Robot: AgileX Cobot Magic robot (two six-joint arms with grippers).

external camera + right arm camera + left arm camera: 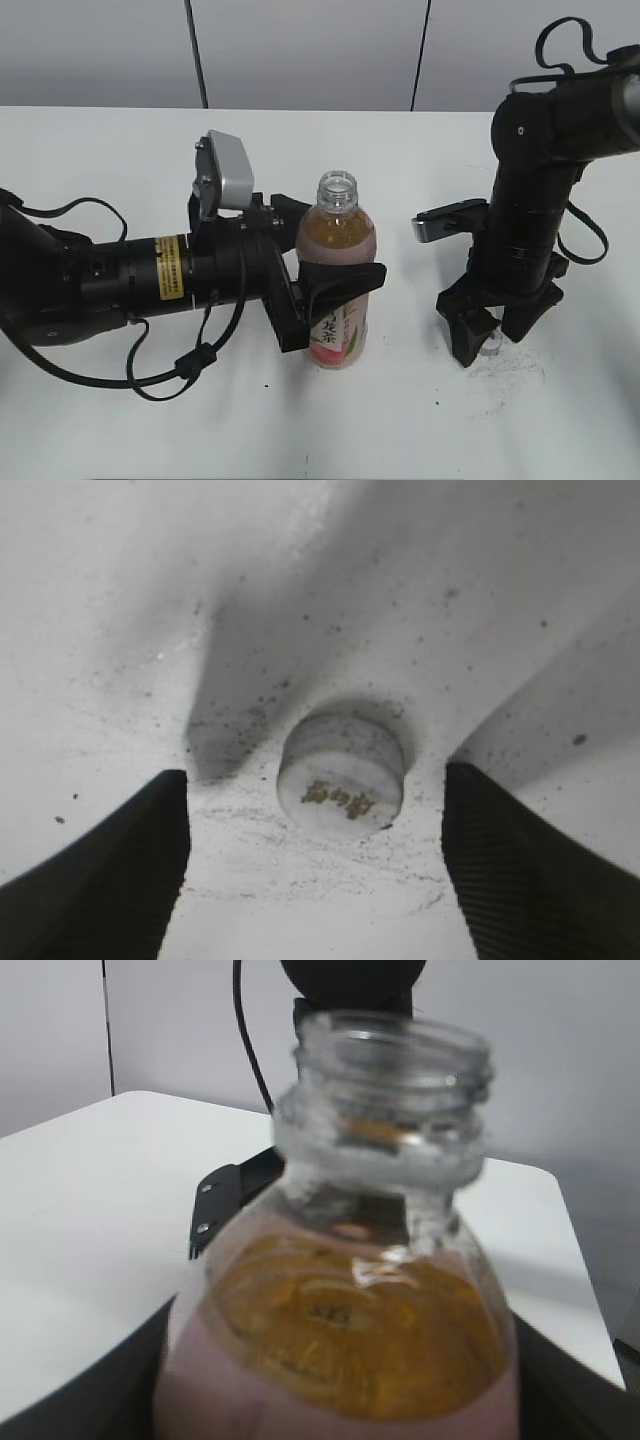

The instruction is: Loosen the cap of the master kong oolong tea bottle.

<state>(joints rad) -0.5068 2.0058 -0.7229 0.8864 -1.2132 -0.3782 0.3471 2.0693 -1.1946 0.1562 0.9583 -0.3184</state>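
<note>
The master kong oolong tea bottle (336, 236) stands upright mid-table with amber tea, a pink label and a bare, open neck (385, 1090). My left gripper (335, 292) reaches in from the left and is shut on the bottle's body, its dark fingers (60, 1410) flanking the bottle (340, 1320). The white cap (342, 778) lies flat on the table, mark upward, off the bottle. My right gripper (315, 875) points straight down over the cap (491, 347), open, with its ribbed fingers (530, 870) well clear on either side of it.
The white table (300, 140) carries grey scuff marks and specks around the cap. Loose black cables trail by the left arm (100, 285). The right arm (525, 220) stands upright right of the bottle. A grey panelled wall closes off the back.
</note>
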